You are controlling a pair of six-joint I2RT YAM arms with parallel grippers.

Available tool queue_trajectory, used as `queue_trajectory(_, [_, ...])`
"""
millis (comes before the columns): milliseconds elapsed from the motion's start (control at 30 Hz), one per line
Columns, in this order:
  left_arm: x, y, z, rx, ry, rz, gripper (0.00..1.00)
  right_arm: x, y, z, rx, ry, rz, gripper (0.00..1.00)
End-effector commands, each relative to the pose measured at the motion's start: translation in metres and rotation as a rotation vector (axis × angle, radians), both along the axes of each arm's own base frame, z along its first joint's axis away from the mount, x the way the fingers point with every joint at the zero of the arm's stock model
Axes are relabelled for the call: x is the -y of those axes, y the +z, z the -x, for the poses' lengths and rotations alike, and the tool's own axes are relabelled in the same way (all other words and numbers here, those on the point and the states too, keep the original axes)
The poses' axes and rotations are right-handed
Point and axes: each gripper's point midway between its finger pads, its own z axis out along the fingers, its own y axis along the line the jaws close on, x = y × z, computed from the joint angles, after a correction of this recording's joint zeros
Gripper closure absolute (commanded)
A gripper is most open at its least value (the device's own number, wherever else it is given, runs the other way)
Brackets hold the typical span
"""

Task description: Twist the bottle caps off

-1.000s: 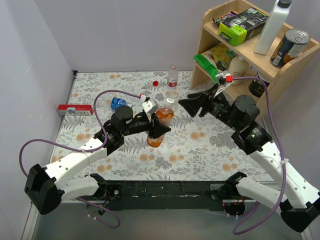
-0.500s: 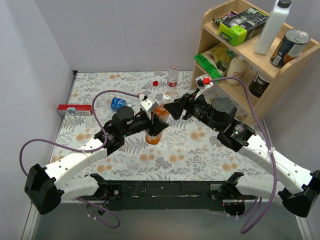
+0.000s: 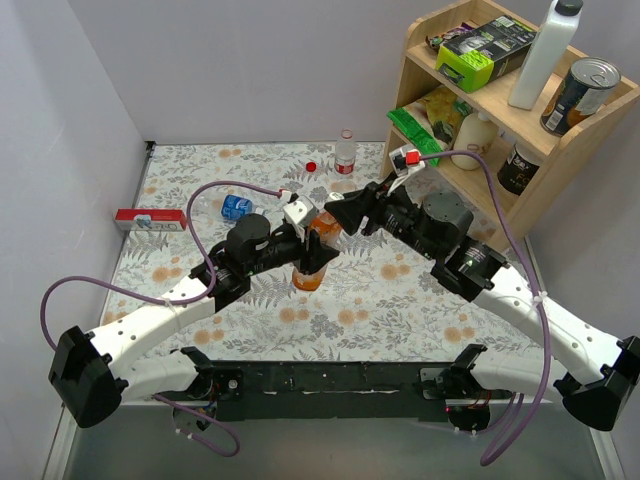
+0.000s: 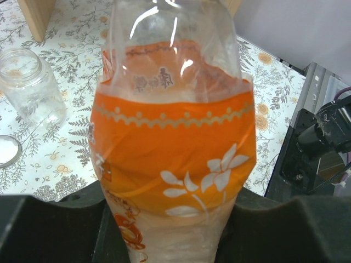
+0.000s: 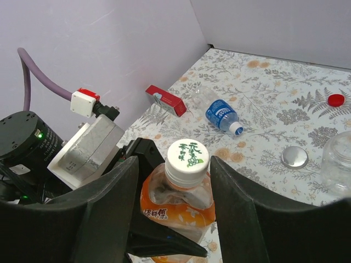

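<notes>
Gripping the orange drink bottle [image 4: 171,164] low on its body, the left claw [image 3: 308,262] is clamped tight around it and holds it cap end up above the flowered tablecloth [image 3: 400,290]. The right claw [image 5: 174,161] hangs at the bottle's top, its two dark fingers [image 5: 109,208] parted to a middling width on either side of the white cap [image 5: 186,155]. A sliver of gap shows on each side, and the cap sits on the neck. Just beyond the right claw, a loose silver cap [image 5: 294,156] lies on the cloth beside an open squat clear jar [image 5: 337,164]. Farther out are a loose red cap [image 5: 335,99] and a blue-labelled bottle [image 5: 221,115] lying on its side. Farthest, near the wall, lies a red box [image 5: 165,100].
</notes>
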Motion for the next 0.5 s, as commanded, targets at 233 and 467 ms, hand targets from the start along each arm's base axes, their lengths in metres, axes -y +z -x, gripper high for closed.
queue_trajectory(233, [0.0026, 0.0075, 0.0023, 0.029, -0.012, -0.005, 0.64, -0.0081, 0.0433, 0.0042, 0.078, 0.041, -0.092, 0.46])
queue_trajectory(467, [0.0057, 0.0048, 0.0053, 0.035, -0.024, -0.019, 0.64, -0.0134, 0.0437, 0.0093, 0.084, 0.083, -0.088, 0.48])
